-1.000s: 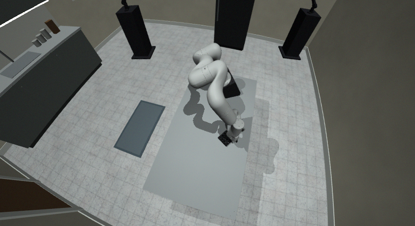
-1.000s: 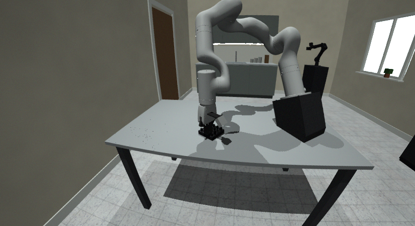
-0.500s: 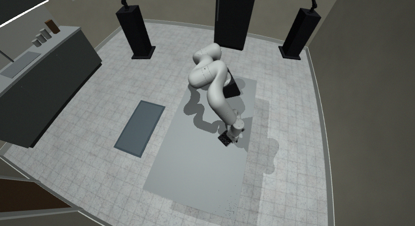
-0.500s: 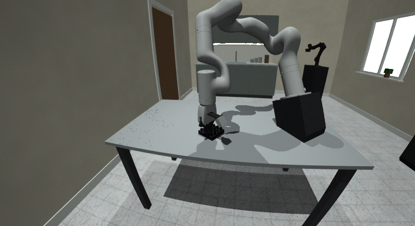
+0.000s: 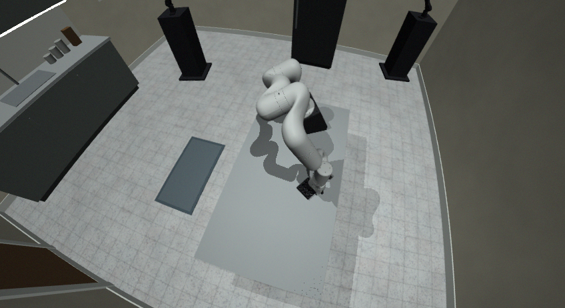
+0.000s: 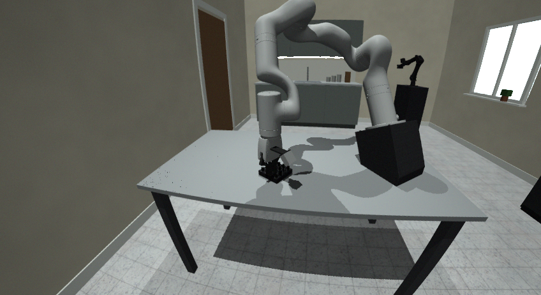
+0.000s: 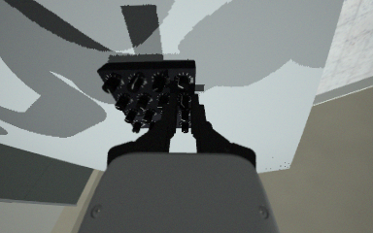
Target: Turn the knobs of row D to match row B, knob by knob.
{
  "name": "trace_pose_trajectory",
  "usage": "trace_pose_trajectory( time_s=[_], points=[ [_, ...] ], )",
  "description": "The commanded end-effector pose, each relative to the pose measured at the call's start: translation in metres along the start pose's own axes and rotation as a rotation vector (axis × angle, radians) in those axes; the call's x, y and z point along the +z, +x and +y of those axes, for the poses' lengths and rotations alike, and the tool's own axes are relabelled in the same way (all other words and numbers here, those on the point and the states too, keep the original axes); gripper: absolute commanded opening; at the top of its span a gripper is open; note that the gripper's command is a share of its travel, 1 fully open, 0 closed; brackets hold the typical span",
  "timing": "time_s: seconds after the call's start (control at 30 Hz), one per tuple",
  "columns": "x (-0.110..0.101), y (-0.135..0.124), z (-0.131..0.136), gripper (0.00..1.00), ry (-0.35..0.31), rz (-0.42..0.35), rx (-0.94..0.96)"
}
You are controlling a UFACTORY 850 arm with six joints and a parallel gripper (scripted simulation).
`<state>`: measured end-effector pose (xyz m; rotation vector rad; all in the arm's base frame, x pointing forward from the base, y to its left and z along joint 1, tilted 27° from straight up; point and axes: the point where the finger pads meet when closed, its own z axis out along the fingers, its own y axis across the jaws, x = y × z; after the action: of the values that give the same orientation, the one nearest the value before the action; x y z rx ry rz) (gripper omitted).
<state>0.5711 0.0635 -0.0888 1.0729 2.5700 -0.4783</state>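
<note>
"Fingers first: how did they stand?"

"Slightly apart. In the wrist view the gripper (image 5: 318, 189) (image 6: 270, 164) (image 7: 184, 102) pointed down at the knob box (image 5: 304, 189) (image 6: 274, 175) (image 7: 148, 67), one finger on each side of a narrow gap. Knobs of the picture's right-hand column showed in that gap, but nothing was clamped."

"And the box?"

"On the table (image 5: 259, 229) (image 6: 201, 170) (image 7: 256, 118), underneath the gripper. From above it lay at a slant to the table's edges, and part of it was hidden by the fingers."

"Could you read the knobs?"

"Not properly. The upper right knob (image 7: 184, 82) stood out in the wrist view, with a pale line on it, yet the printed names were too small to make out. I couldn't tell which row was D, or whether it matched B."

"Anything by the box's edge?"

"A small dark piece (image 7: 199, 87) stuck out past its right edge in the wrist view. I couldn't tell what that was."

"Where did the arm stand?"

"The pale arm (image 5: 295, 127) (image 6: 266, 62) rose from a black base block (image 5: 321, 127) (image 6: 409, 153) on the table, well apart from the box, and arched over to it."
</note>
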Motion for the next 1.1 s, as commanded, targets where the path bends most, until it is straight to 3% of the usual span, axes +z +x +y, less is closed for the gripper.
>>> trace_pose_trajectory(
  time_s=[0.0,0.27,0.3,1.07],
  points=[
    [-0.0007,-0.0004,0.0007,0.19,-0.001,-0.001,0.000],
    [-0.0007,-0.0004,0.0007,0.19,-0.001,-0.001,0.000],
    [-0.0007,-0.0004,0.0007,0.08,-0.001,-0.001,0.000],
    [-0.0007,-0.0004,0.0007,0.08,-0.001,-0.001,0.000]
  ],
)
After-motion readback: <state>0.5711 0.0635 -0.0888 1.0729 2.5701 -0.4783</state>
